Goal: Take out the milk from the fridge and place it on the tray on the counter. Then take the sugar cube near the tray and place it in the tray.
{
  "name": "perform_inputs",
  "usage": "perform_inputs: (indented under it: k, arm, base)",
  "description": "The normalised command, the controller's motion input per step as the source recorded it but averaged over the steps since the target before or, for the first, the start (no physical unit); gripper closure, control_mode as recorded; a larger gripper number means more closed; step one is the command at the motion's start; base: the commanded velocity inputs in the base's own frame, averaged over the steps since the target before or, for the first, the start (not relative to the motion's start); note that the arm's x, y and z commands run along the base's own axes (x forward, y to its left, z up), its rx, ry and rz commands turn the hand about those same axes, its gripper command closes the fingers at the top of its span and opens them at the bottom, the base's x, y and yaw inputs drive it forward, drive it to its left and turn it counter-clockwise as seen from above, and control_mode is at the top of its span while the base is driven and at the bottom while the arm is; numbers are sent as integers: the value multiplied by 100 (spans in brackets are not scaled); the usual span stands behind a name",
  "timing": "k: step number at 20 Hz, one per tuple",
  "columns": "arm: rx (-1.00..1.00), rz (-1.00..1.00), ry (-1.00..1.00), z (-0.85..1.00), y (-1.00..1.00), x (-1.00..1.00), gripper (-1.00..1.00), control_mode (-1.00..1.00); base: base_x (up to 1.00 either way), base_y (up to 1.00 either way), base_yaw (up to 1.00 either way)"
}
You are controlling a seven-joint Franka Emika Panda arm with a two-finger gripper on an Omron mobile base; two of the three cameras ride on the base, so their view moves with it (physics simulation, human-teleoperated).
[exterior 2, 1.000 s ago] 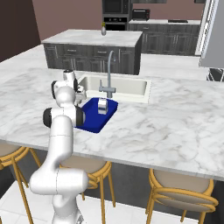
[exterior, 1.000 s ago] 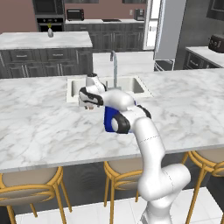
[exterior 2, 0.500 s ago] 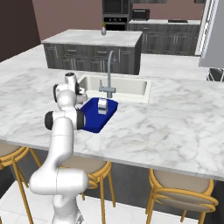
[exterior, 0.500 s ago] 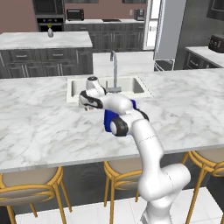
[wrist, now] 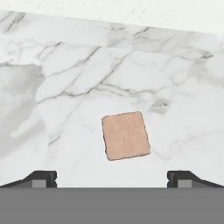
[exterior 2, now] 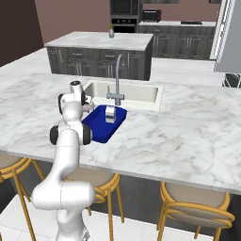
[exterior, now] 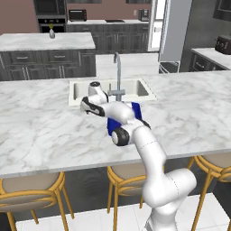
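- The sugar cube point(wrist: 126, 135) was seen lying flat on the marble counter point(wrist: 87, 78), a pale tan square slightly rotated against the line between the finger tips.
- It was placed between the two dark tips of the gripper point(wrist: 112, 177), a little ahead of them and touched by neither; the jaws were spread wide and nothing was held.
- The cube was judged to be the step in hand, since the milk point(exterior 2: 110, 114) was already stood inside the blue tray point(exterior 2: 94, 129).
- The tray was set on the counter just in front of the white sink point(exterior 2: 141, 92) and its steel faucet point(exterior 2: 116, 80); the hand was poised low over the marble just beside the tray's sink-side corner, as seen from the right base camera.
- For a clean pick, the hand would best be lowered straight down so that the cube stays centred between the tips, with a small wrist turn so that the pads meet two flat faces and not the corners.
- The tips should be brought almost to the marble before closing, as so low a thing could otherwise be pushed aside or squeezed out.
- After a gentle close, a short lift and a small carry over the tray's low wall would be needed, clear of the carton.
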Motion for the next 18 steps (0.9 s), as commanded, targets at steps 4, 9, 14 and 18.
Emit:
perform_inputs:
  k: [4,9,14,18]
  arm:
    - [0,0,0,0,7,24,-100,-100]
    - [0,0,0,0,0,24,-100,-100]
    - [0,-1,0,0,0,23,-100,-100]
    - [0,-1,0,0,0,22,-100,-100]
  base:
    - [0,0,0]
    - [0,0,0]
    - [0,0,0]
    - [0,0,0]
